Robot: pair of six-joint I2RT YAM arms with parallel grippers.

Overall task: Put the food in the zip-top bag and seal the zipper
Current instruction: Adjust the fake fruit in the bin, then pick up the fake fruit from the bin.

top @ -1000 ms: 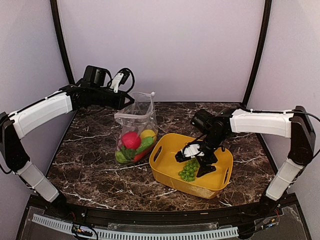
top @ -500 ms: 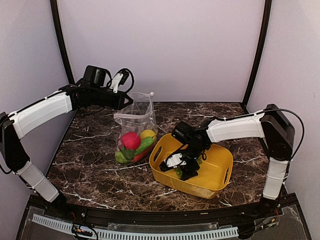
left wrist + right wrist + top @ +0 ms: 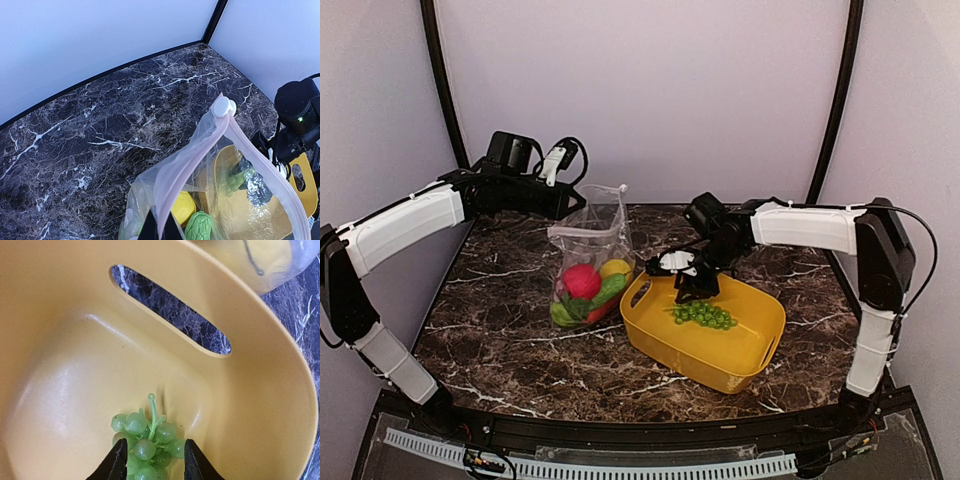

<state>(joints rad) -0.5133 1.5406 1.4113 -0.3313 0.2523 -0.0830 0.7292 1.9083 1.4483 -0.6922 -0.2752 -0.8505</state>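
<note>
Zip-top bag point(image 3: 591, 236) in left tool point(image 3: 579, 203), grapes point(image 3: 148, 439) under right tool point(image 3: 155, 447); marble table point(image 3: 500, 322), lilac walls point(image 3: 650, 100).

The left arm point(image 3: 410, 225) is stretching forward, its left gripper point(image 3: 575, 203) clamping tight; the right gripper point(image 3: 156, 446) is pointing downward, fingers narrowly apart.

The bottom of the grape bunch point(image 3: 147, 442) was cut off by the right wrist view's lower edge, so it was not clear if the right tool point(image 3: 156, 460) pinched it. Only the tips of the left tool point(image 3: 160, 231) showed. The food point(image 3: 184, 207) inside the zip-top bag point(image 3: 142, 200) looked blurry through the plastic.
</note>
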